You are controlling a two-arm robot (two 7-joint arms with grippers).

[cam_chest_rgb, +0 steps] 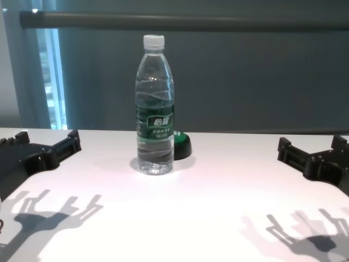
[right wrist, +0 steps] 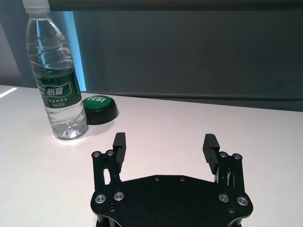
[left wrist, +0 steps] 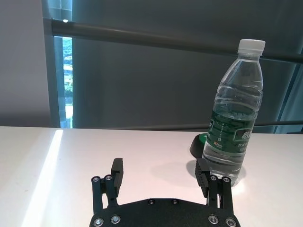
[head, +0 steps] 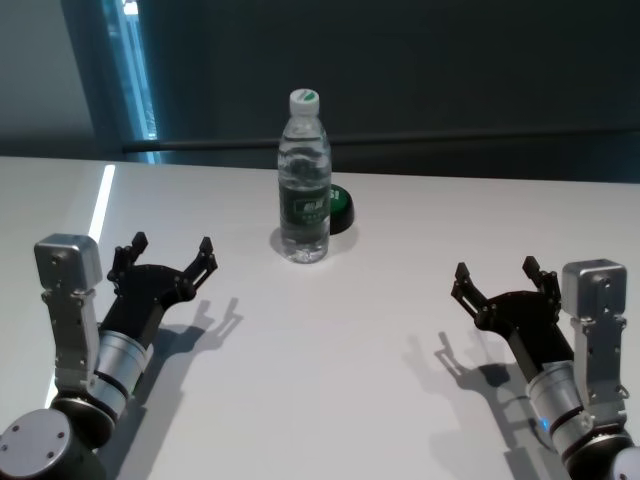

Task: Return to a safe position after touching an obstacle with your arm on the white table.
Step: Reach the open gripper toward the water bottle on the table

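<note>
The white table [head: 330, 340] spans the whole work area, its surface smooth and slightly glossy. The left gripper [head: 172, 250] sits low over the table on the robot's left, its two black fingers spread wide with nothing between them. The right gripper [head: 497, 275] sits likewise on the robot's right, fingers also spread apart and holding nothing. The clear plastic water bottle [head: 304, 180], white-capped with a dark green label band, stands upright on the table toward the far edge, roughly midway between the two grippers. It lies ahead of both and well apart from each; neither pincer touches it. In the left wrist view the bottle [left wrist: 235, 118] shows beyond one fingertip, with the fingertip overlapping its base in the picture. A black-and-green round puck [head: 340, 208] rests just behind the bottle, at its base.
</note>
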